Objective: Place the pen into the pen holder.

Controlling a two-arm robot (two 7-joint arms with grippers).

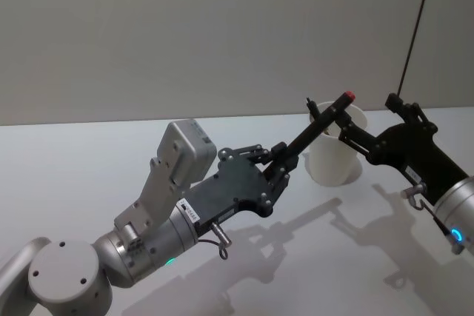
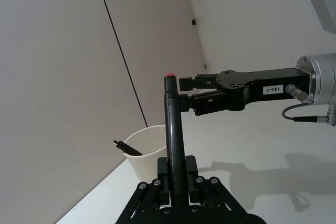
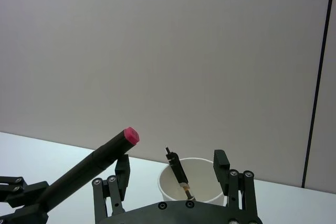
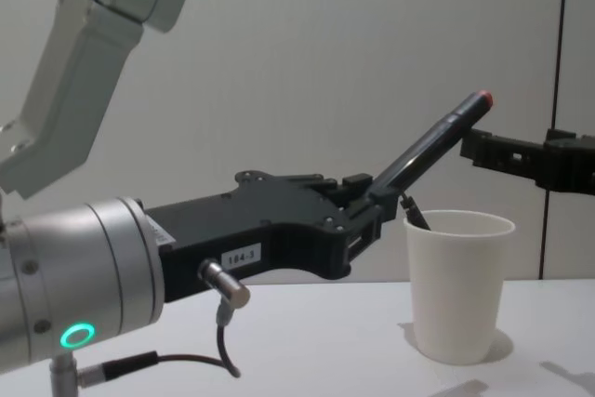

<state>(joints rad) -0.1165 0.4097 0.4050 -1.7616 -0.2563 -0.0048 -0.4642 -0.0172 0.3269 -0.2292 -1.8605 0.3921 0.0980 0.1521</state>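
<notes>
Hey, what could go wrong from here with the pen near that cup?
The pen, clamped low in the left gripper, has its red tip close to the open right gripper; they may collide. The pen holder already holds another pen, which could block entry or tip it.

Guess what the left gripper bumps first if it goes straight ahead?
Probably the right gripper: the pen in the left gripper aims its red tip there, above the pen holder. Depth is unclear.

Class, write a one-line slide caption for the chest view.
Left gripper holds the red-capped pen tilted beside the pen holder; right gripper open nearby.
</notes>
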